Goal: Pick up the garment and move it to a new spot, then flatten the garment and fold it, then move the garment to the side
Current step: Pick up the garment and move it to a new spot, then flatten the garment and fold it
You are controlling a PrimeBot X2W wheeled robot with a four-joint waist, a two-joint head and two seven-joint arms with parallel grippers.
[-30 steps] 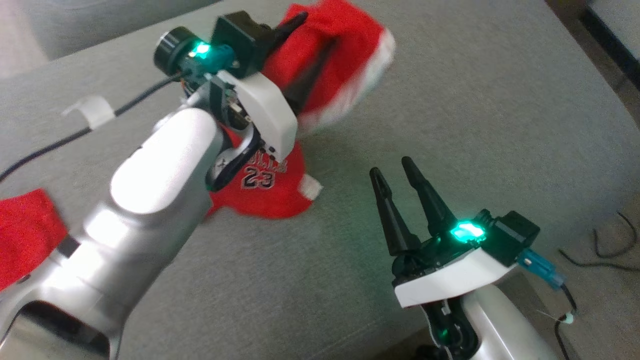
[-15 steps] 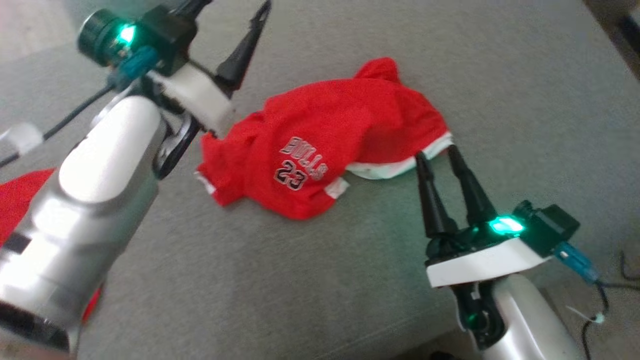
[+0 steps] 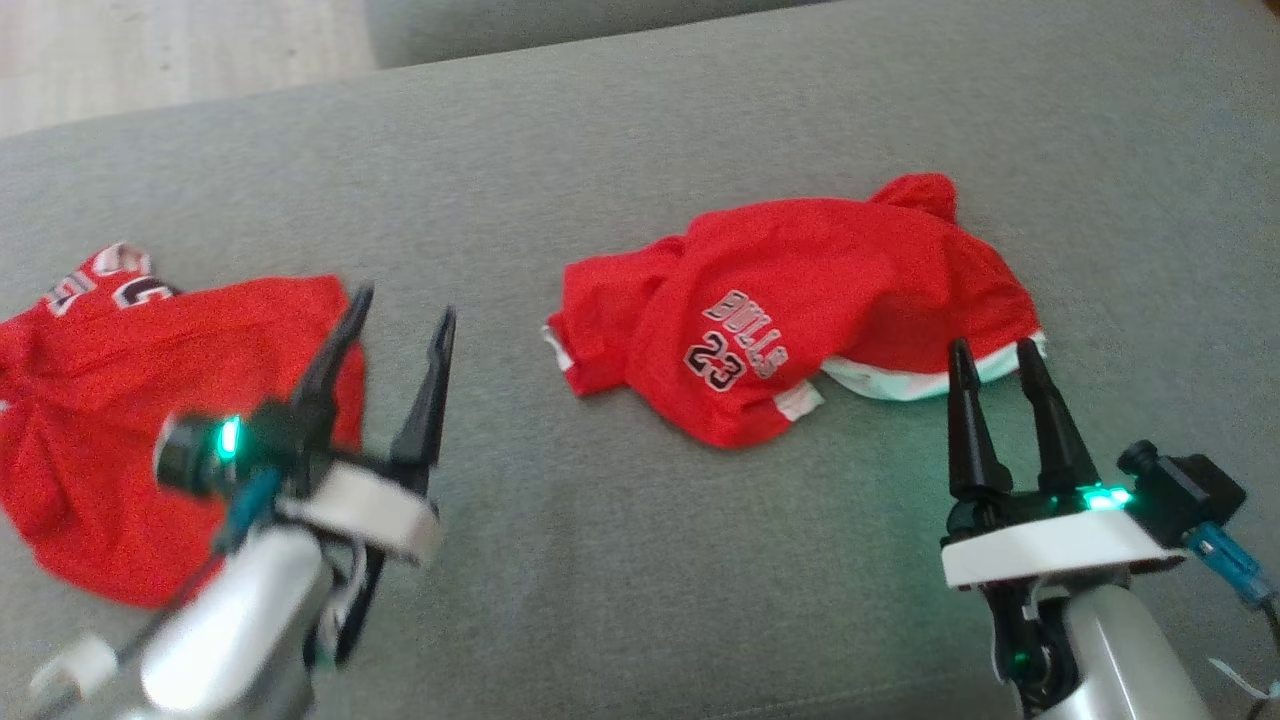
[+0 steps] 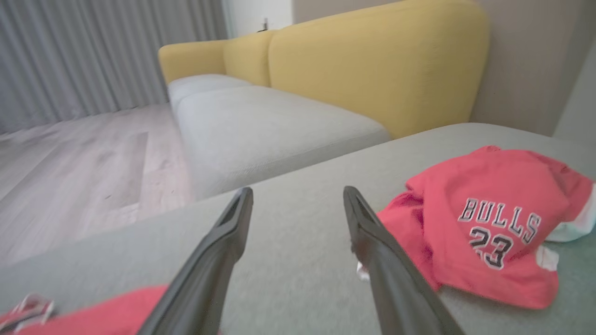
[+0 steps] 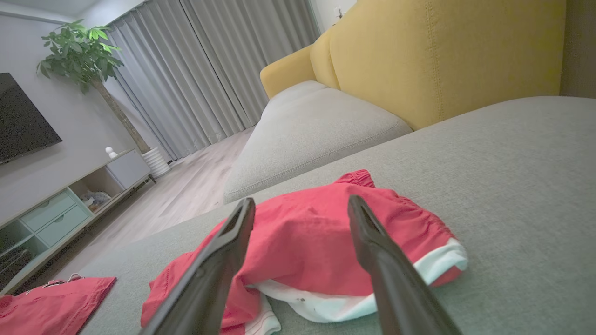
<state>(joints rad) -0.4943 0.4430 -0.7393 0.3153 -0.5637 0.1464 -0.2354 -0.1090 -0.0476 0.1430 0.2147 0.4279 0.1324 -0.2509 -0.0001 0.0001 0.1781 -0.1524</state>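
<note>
Red garment, crumpled on grey cushion, white hem just beside tips of R claw, spread wide, empty. L claw likewise wide apart, gripping nothing, over edge of 2nd red shirt.

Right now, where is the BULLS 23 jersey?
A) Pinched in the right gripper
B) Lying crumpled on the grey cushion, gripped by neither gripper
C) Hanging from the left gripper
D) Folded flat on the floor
B: the jersey lies bunched on the grey cushion. The left gripper is open off to its side, and the right gripper is open near its white hem.
</note>
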